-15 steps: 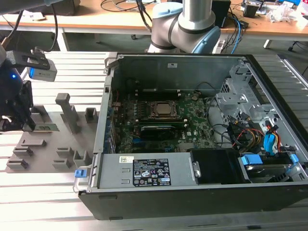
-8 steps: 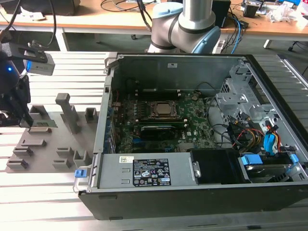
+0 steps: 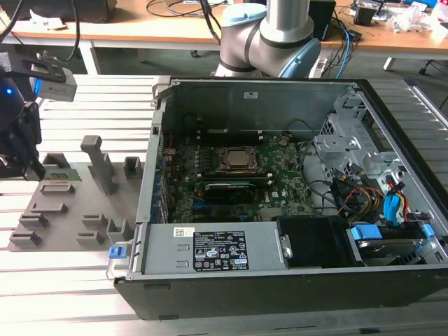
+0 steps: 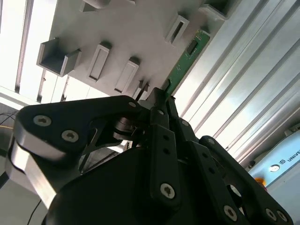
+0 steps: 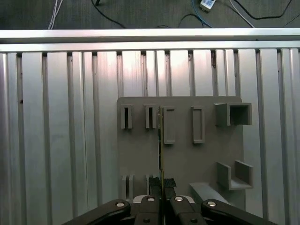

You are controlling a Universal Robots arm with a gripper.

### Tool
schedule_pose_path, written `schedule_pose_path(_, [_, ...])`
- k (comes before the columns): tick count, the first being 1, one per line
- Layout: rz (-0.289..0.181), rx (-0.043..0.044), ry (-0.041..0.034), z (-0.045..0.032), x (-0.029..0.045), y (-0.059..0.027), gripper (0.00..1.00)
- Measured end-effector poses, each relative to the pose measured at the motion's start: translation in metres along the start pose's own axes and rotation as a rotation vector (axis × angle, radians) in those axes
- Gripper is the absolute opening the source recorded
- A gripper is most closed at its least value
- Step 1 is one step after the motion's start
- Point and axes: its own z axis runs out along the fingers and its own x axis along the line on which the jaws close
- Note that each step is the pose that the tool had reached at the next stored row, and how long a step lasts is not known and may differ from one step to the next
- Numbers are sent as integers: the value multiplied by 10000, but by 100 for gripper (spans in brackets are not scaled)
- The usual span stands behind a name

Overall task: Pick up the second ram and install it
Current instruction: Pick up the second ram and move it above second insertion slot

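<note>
The second ram [image 4: 185, 63] is a thin green board with black chips, and my gripper [image 4: 159, 91] is shut on one end of it. In the first wrist view the ram [image 5: 160, 140] appears edge-on, running from the gripper [image 5: 161, 185] across the grey fixture plate [image 5: 187, 164]. I cannot tell whether it rests in a slot or hangs just above the plate. At the exterior view's left, the gripper [image 3: 21, 157] stands over the plate [image 3: 70, 217], with the green ram [image 3: 59, 176] beside it. The open computer case [image 3: 280, 280] lies to the exterior view's right.
Inside the case are the motherboard's CPU socket [image 3: 240, 159], a long module in the memory slots [image 3: 227, 187], a power supply [image 3: 217, 252], cables and a drive cage [image 3: 350, 150]. Upright posts [image 3: 98, 161] rise from the plate. The arm's base [image 3: 273, 35] stands behind the case.
</note>
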Motion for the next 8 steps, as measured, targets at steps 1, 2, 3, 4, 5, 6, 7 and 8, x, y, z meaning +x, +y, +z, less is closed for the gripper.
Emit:
schedule_pose_path(1, [0, 0, -1, -10, 0, 0, 14])
schedule_pose_path(2, [0, 0, -2, -31, -2, 0, 14])
schedule_pose_path(3, [0, 0, -1, -53, -3, -1, 14])
schedule_pose_path(4, [0, 0, -2, -69, -4, -1, 14])
schedule_pose_path(5, [0, 1, -2, -85, -4, -1, 14])
schedule_pose_path(6, [0, 0, -3, -105, -5, -1, 14])
schedule_pose_path(7, [0, 1, -4, -127, -7, -2, 14])
schedule_pose_path(8, [0, 0, -4, -150, -8, -3, 14])
